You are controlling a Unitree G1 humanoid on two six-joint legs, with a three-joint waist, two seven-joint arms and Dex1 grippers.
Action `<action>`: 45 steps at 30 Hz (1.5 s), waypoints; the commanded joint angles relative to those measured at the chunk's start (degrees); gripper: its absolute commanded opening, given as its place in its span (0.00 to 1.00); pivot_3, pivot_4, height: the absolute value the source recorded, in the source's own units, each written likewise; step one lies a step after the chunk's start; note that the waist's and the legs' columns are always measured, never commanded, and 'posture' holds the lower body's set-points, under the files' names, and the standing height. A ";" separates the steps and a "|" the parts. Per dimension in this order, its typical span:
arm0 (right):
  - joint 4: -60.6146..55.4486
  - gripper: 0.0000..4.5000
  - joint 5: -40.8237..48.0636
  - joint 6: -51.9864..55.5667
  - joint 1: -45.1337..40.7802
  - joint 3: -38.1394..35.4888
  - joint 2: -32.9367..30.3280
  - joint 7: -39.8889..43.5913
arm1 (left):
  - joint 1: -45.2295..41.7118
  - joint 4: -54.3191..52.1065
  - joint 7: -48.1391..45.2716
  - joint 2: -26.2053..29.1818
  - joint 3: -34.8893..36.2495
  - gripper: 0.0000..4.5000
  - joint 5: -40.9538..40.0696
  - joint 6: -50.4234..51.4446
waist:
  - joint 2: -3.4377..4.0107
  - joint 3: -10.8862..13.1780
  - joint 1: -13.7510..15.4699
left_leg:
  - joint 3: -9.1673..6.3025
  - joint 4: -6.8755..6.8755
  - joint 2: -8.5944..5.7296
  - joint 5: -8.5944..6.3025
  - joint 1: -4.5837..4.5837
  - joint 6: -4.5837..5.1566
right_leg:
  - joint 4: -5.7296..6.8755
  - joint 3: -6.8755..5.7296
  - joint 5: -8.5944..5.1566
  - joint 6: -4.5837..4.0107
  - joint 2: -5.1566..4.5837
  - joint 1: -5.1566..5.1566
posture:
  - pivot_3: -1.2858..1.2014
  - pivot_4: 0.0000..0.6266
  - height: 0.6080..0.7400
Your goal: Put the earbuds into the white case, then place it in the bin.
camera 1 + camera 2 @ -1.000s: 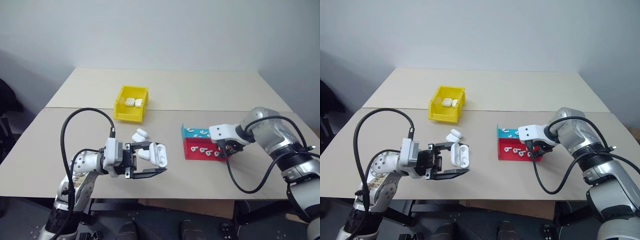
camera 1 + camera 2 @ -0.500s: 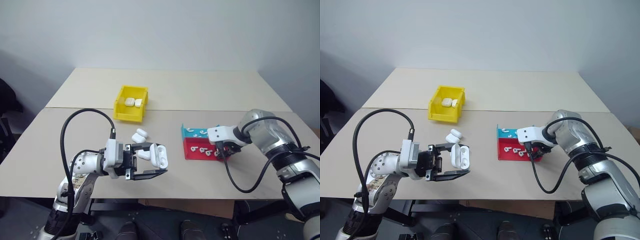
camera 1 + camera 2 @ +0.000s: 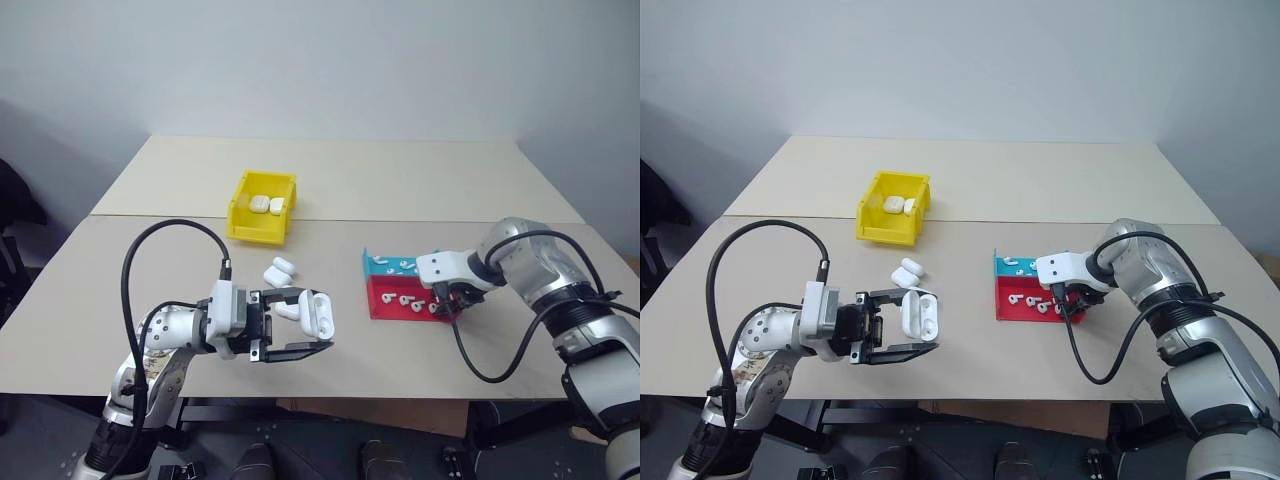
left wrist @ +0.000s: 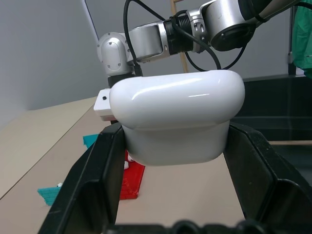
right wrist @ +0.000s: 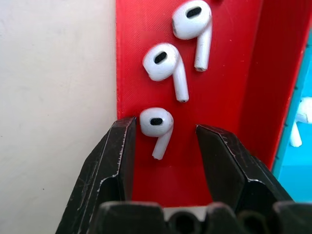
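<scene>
Barely shifted since a second ago: right forearm slightly re-angled over the tray, left arm unchanged. Left gripper (image 3: 300, 322) clenched on the white case (image 3: 318, 311), lid hinged open, held above the surface (image 3: 420, 180) near its front edge at about 7 o'clock. Right gripper (image 5: 165, 146) poised over the red section of the tray (image 3: 385, 305) at about 4 o'clock, jaws released and straddling one earbud (image 5: 156, 123) without touching it; two further earbuds (image 5: 165, 66) lying just beyond in the same red channel.

Progress: early. Case open and presented; no earbud yet lifted, cavity contents not visible. Yellow bin (image 3: 243, 225) at about 11 o'clock, already holding two closed cases. Two spare cases (image 3: 279, 270) resting on the surface between bin and held case.

Remaining, as judged: close on the straddled earbud, carry to the open case, seat, repeat for the second, shut lid, deposit in bin.
</scene>
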 commanded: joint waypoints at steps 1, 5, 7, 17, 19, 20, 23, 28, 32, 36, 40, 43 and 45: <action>0.12 0.52 -0.02 -1.46 -1.36 -1.29 -0.10 0.07 | -0.20 -1.65 0.61 0.10 -0.08 0.63 -0.54 -1.22 | 0.00 0.00 -0.02 | 0.00 -0.02 0.00 0.00 0.00 0.00 | 0.00 0.00 0.00 0.00 0.00 -0.01 | 0.52 0.24 1.00; 0.13 0.39 -0.13 -2.56 -1.03 -1.17 -0.58 0.50 | -0.05 -2.06 0.86 0.54 0.17 0.63 -0.94 -0.70 | 0.00 0.00 -0.01 | 0.00 -0.09 0.00 0.01 0.00 0.01 | -0.02 0.00 -0.01 -0.01 0.00 -0.03 | 0.52 0.24 1.00; 0.05 0.39 -0.03 -2.31 -1.03 -1.31 -0.60 0.74 | -0.13 -1.96 0.56 0.85 0.49 0.63 -1.33 -0.74 | 0.00 0.00 0.00 | 0.00 -0.13 0.00 0.01 0.00 0.01 | -0.04 0.00 -0.01 -0.01 0.00 -0.04 | 0.52 0.24 1.00; -0.24 0.39 0.24 -3.36 -0.91 -1.69 -0.18 0.02 | -0.42 -0.84 -0.33 1.11 0.25 0.63 -0.83 -2.08 | 0.00 0.00 0.03 | 0.03 -0.53 0.00 0.08 0.01 0.11 | -0.40 -0.01 0.00 -0.02 0.00 -0.04 | 0.52 0.24 1.00; 0.03 0.39 0.16 -3.92 -0.92 -1.58 -0.21 -0.05 | -0.44 -0.82 -0.22 1.15 0.25 0.63 -0.78 -1.99 | 0.00 0.00 0.03 | 0.04 -0.62 0.00 0.10 0.00 0.14 | -0.50 -0.01 0.00 -0.02 0.00 -0.03 | 0.52 0.24 1.00; 0.02 0.39 0.23 -4.25 -0.85 -1.61 -0.29 -0.02 | -0.44 -0.75 -0.30 1.11 0.26 0.63 -0.77 -2.18 | 0.00 0.00 0.03 | 0.04 -0.64 0.00 0.10 0.00 0.15 | -0.52 -0.01 0.00 -0.02 0.00 -0.03 | 0.52 0.24 1.00; 0.06 0.39 0.09 -4.53 -0.78 -1.46 -0.53 0.51 | -0.41 -0.79 -0.10 1.39 0.23 0.63 -0.68 -1.91 | 0.00 0.00 0.03 | 0.05 -0.69 0.00 0.11 0.00 0.15 | -0.58 -0.01 0.00 -0.02 0.00 -0.02 | 0.52 0.24 1.00; -0.14 0.39 0.71 -5.97 -0.36 -1.80 -0.71 0.74 | -0.38 -0.39 -0.42 1.32 0.00 0.63 -0.32 -2.76 | 0.00 0.00 0.04 | 0.05 -0.69 0.00 0.11 0.00 0.15 | -0.58 -0.01 0.00 -0.02 0.00 -0.02 | 0.52 0.24 1.00; -0.47 0.21 0.28 -5.25 -0.29 -1.62 -0.93 1.10 | -0.37 -0.43 -0.35 1.41 -0.07 0.63 -0.24 -2.74 | 0.00 0.00 0.05 | 0.06 -0.69 0.00 0.11 0.00 0.15 | -0.58 -0.01 0.00 -0.02 0.00 -0.02 | 0.52 0.24 1.00; -0.83 0.21 0.30 -4.99 -0.08 -1.79 -1.10 1.28 | -0.33 -0.57 -0.26 1.34 -0.18 0.63 -0.28 -2.65 | 0.00 0.00 0.07 | 0.06 -0.70 0.00 0.11 0.00 0.15 | -0.59 -0.01 0.00 -0.02 0.00 -0.02 | 0.52 0.24 1.00; -1.02 0.21 0.29 -4.84 0.05 -1.97 -1.25 1.06 | -0.38 -0.48 -0.34 1.17 -0.35 0.63 -0.26 -2.86 | 0.00 0.00 0.06 | 0.06 -0.70 0.00 0.11 0.00 0.15 | -0.58 -0.01 0.00 -0.02 0.00 -0.02 | 0.52 0.24 1.00; -4.00 0.21 2.02 -2.91 0.29 -3.77 -2.30 1.89 | -1.12 -0.39 0.06 0.85 -0.37 0.63 -0.72 -2.29 | 0.00 0.00 0.11 | 0.06 -0.70 0.00 0.11 0.00 0.15 | -0.58 -0.01 0.00 -0.02 0.00 -0.02 | 0.52 0.24 1.00; -7.35 0.21 4.08 -0.55 0.54 -5.81 -3.31 2.77 | -1.69 -0.44 0.57 0.46 -0.32 0.63 -1.07 -1.98 | 0.01 0.01 0.17 | 0.06 -0.70 0.00 0.11 0.00 0.15 | -0.59 -0.01 0.00 -0.02 0.00 -0.02 | 0.52 0.24 1.00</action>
